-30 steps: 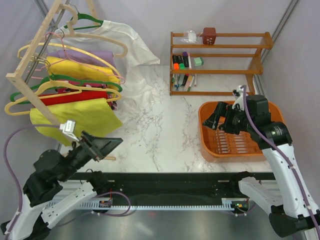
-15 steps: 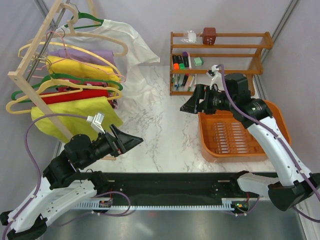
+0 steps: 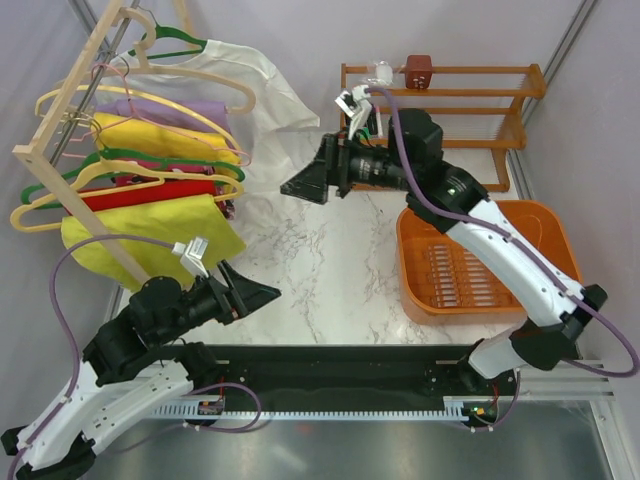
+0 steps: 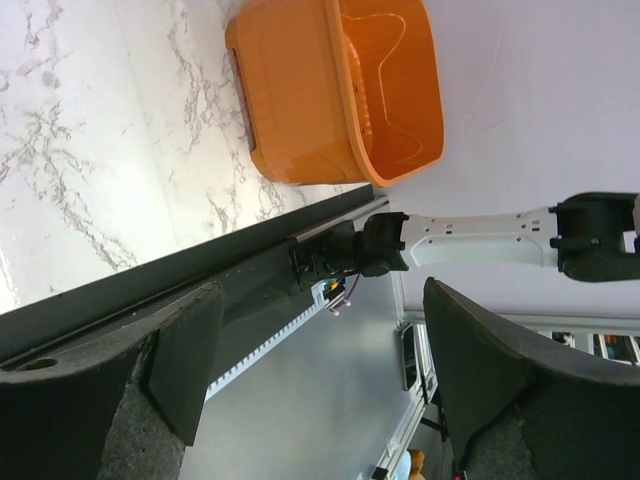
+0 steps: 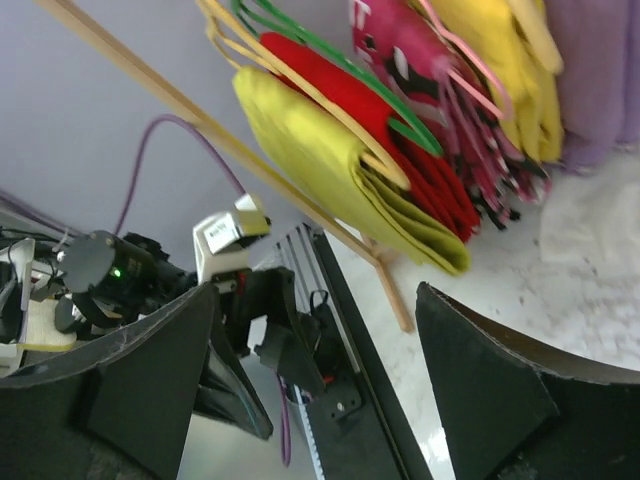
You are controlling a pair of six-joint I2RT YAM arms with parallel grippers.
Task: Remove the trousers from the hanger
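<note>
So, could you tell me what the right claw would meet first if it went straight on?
Probably the large lime-yellow cloth trousers hanging on the wooden rack, though depth is unclear.

A: Your left arm (image 3: 130,392) and right arm (image 3: 510,255) match?
B: Yes. You've got white shells on the links and black joint housings on both.
A: Wiring?
B: One purple cable (image 5: 172,117) per arm, loose outside the shell. Small white camera box (image 3: 192,250) with a printed label at each wrist.
A: Fingers (image 4: 480,370)?
B: Black wedges, rough grey foam-like faces. You'll spot a green light (image 5: 117,272) on the left arm.
</note>
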